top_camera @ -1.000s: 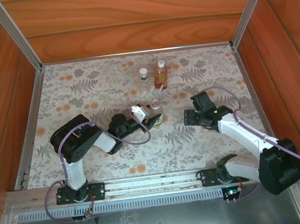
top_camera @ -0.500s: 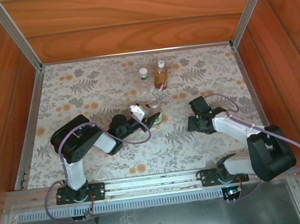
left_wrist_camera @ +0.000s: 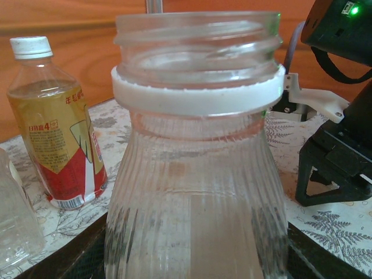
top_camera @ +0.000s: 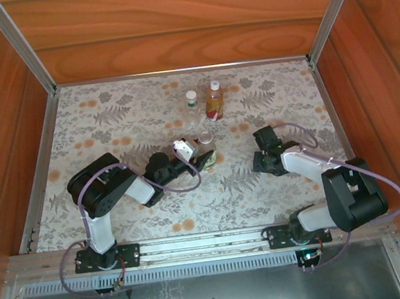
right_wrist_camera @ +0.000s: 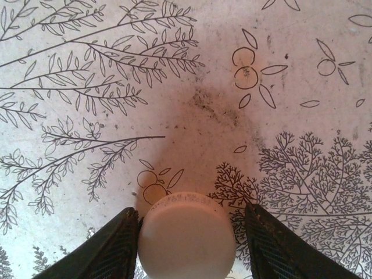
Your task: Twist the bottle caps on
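An uncapped clear bottle [left_wrist_camera: 195, 174] with a white neck ring stands upright between the dark fingers of my left gripper [left_wrist_camera: 195, 258], which is shut on its ribbed body. From above, this bottle [top_camera: 204, 144] and the left gripper [top_camera: 199, 155] are at mid-mat. My right gripper [right_wrist_camera: 187, 247] points down at the mat, open, with a white bottle cap [right_wrist_camera: 187, 235] between its fingers; the left finger touches the cap and the right finger stands slightly off it. In the top view the right gripper [top_camera: 262, 162] is to the right of the held bottle.
Two capped bottles stand behind the held one: a clear, green-labelled bottle [top_camera: 193, 105] and an amber bottle [top_camera: 213, 101] with a red-orange label [left_wrist_camera: 58, 145]. Wooden walls enclose the flower-patterned mat [top_camera: 108, 125]. My right arm's black links [left_wrist_camera: 340, 157] sit close to the held bottle.
The right arm has folded back, its elbow rising, while its gripper has come down low over the mat around the cap. The left arm and held bottle have hardly moved.
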{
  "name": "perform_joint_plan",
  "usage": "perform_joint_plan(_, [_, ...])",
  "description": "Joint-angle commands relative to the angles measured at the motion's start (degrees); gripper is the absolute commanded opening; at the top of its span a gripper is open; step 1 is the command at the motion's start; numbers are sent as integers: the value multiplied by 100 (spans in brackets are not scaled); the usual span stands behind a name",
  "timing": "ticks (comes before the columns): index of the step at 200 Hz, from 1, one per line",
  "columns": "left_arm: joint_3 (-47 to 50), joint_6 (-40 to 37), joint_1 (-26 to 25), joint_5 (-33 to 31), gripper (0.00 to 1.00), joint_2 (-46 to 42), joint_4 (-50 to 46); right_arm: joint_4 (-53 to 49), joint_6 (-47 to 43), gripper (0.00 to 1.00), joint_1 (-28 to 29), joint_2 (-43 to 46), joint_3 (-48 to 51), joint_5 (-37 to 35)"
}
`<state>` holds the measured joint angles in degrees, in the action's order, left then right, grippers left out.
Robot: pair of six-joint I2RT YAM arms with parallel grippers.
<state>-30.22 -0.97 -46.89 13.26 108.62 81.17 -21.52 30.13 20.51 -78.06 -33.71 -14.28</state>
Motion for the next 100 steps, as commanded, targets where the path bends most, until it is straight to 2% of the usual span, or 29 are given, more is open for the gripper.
perform_joint_plan(1, [-12,115,-25,120,53,27,-456,50,-51,51,-56,-84,-108,79])
perform_joint_plan(32, [-27,116,-26,142,53,-1,-505,10,-33,50,-63,-39,-101,140])
perform_joint_plan(48, [-38,127,-30,140,53,0,-531,-56,27,57,-63,33,-83,181])
perform_joint_plan(100, [-72,156,-30,175,53,10,-586,-177,194,53,-64,188,32,405])
